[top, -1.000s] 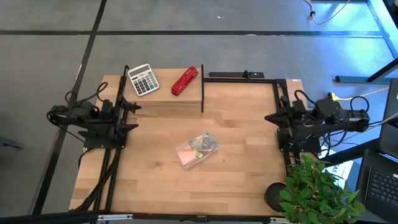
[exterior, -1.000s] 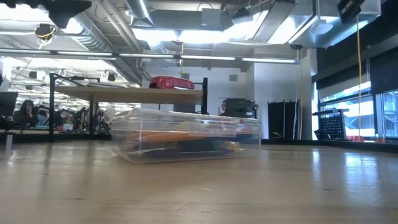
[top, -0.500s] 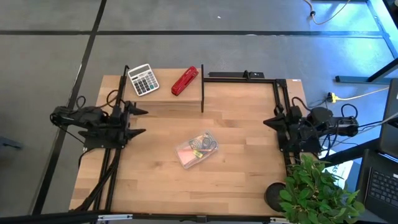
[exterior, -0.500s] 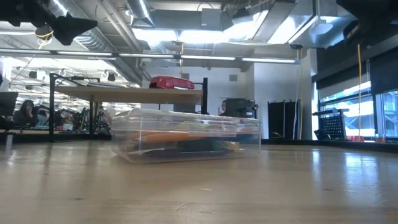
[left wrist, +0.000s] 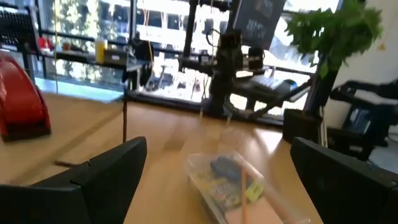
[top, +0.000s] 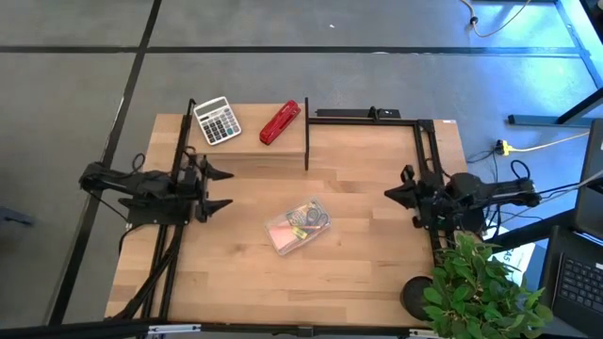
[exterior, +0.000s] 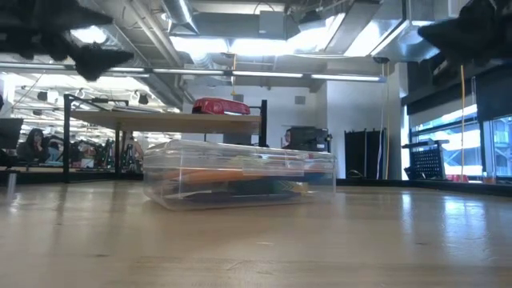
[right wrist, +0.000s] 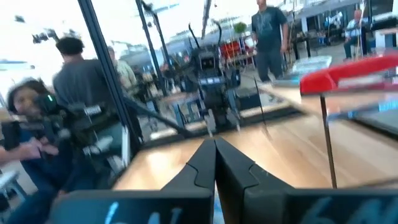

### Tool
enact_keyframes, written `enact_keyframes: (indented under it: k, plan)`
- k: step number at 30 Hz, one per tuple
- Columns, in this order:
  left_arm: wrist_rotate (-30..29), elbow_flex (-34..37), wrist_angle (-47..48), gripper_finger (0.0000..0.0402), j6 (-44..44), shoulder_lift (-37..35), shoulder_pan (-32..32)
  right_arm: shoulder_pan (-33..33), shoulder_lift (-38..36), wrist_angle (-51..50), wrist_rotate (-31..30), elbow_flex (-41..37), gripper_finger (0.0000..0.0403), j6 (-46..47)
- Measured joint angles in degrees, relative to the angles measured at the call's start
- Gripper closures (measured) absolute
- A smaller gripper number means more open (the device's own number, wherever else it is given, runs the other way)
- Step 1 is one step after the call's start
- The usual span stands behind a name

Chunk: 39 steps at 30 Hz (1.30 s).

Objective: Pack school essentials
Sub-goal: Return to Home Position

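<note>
A clear plastic box (top: 299,226) rests flat on the table's middle. Inside it I see a pink pad, blue-handled scissors, an orange pencil and small yellow pieces, also in the left wrist view (left wrist: 239,186) and low view (exterior: 240,172). My left gripper (top: 220,188) hovers open to the box's left, fingers pointing at it. My right gripper (top: 391,193) hovers to the box's right; its own wrist view (right wrist: 215,149) shows it shut. Neither touches anything.
A white-grey calculator (top: 217,121) and a red stapler (top: 280,122) lie on a raised shelf at the table's far-left edge, bounded by a dark upright post (top: 306,132). A potted plant (top: 480,292) stands at the near-right corner. People show in the room beyond.
Both arms have reached in from the table's sides toward the middle: the left gripper has moved right toward the box, the right gripper left toward it. The box has stayed still.
</note>
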<state>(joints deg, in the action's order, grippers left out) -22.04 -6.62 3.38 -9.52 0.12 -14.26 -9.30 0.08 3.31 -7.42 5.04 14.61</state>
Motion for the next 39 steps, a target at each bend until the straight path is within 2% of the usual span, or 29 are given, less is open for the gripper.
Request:
enact_keyframes:
  k: [6,13,27,34,39]
  plan:
    - [0.1,6.2,-7.1,0.0008,2.4,0.1,0.0,0.0,0.0,1.6,0.1,-4.7,0.0396,-4.5]
    - [0.1,6.2,-7.0,0.0008,6.8,0.6,0.0,0.0,0.1,-0.2,0.0,-4.7,0.0396,-6.3]
    - [0.6,6.2,-7.0,0.0008,5.6,0.6,0.0,0.0,0.1,-0.5,0.0,-4.7,0.0395,-8.3]
    - [0.7,6.2,-6.9,0.0008,10.1,0.5,0.0,0.0,0.1,-0.5,0.0,-4.7,0.0395,-8.3]
    - [0.4,6.1,-6.9,0.0009,9.2,1.3,0.0,0.0,0.1,-0.5,0.0,-4.7,0.0392,-8.3]
